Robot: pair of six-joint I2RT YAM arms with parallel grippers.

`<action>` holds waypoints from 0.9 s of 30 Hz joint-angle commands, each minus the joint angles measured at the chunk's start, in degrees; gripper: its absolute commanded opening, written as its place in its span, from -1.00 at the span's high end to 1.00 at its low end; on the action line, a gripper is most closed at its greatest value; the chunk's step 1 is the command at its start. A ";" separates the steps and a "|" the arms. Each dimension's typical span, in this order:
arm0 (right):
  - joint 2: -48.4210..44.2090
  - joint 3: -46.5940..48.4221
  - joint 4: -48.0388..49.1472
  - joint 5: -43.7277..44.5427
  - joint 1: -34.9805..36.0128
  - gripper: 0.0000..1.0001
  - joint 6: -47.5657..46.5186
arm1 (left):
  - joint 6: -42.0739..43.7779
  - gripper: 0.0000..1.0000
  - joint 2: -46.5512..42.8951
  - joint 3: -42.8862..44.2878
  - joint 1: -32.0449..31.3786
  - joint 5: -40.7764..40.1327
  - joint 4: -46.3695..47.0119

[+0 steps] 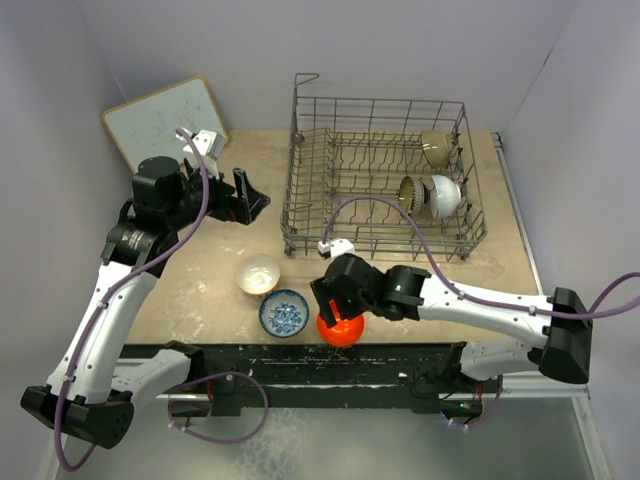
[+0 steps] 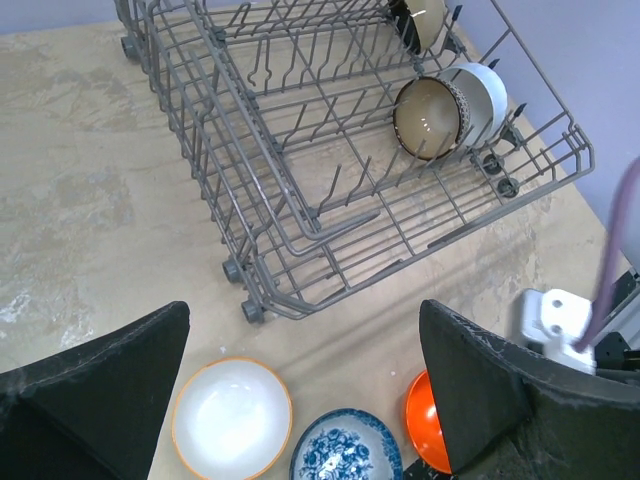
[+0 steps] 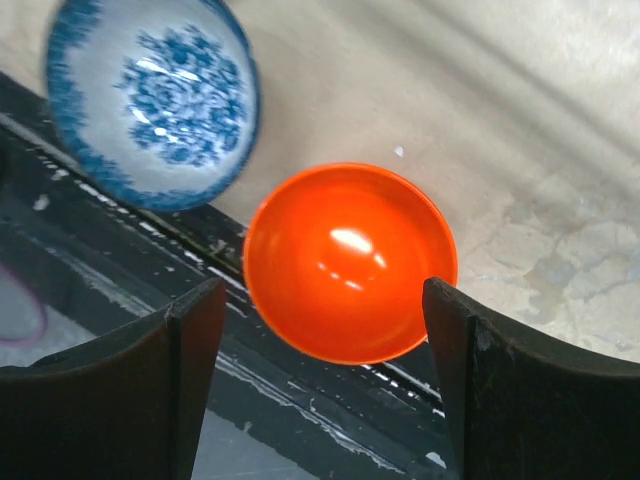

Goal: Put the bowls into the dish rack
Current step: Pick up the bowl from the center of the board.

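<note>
An orange-red bowl point(image 1: 340, 330) point(image 3: 350, 260) sits at the table's near edge, partly over the dark front strip. My right gripper point(image 1: 335, 308) point(image 3: 322, 290) hovers over it, open, with one finger on each side and not touching it. To its left lie a blue-and-white bowl point(image 1: 284, 313) point(image 3: 150, 100) and a cream bowl point(image 1: 258, 274) point(image 2: 232, 415). The grey wire dish rack point(image 1: 350, 160) point(image 2: 300, 150) holds a brown-rimmed bowl point(image 1: 409, 193), a white bowl point(image 1: 447, 195) and a cream one point(image 1: 436, 147), all on edge. My left gripper point(image 1: 255, 200) point(image 2: 303, 310) is open and empty, raised left of the rack.
A white board point(image 1: 165, 120) leans at the back left, behind my left arm. The right arm's cable loops over the rack's front edge point(image 1: 380, 205). The table's front edge runs just below the three loose bowls. Walls enclose the table on three sides.
</note>
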 commanded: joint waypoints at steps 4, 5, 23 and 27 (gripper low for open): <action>0.08 -3.83 1.72 5.08 -0.28 -0.56 10.25 | 2.24 -0.98 -4.04 4.43 0.36 -2.38 -3.09; 0.16 -4.25 0.72 6.29 -0.27 -0.54 11.45 | 2.50 -0.98 -4.37 4.59 0.36 -2.61 -3.47; 3.84 -13.13 -4.06 7.46 -0.45 -0.02 24.79 | 2.66 -0.98 -5.25 2.71 0.34 -1.88 -4.25; 5.86 -14.32 -0.67 6.98 -0.43 0.44 24.59 | 2.72 -0.98 -5.24 2.44 0.32 -1.77 -4.14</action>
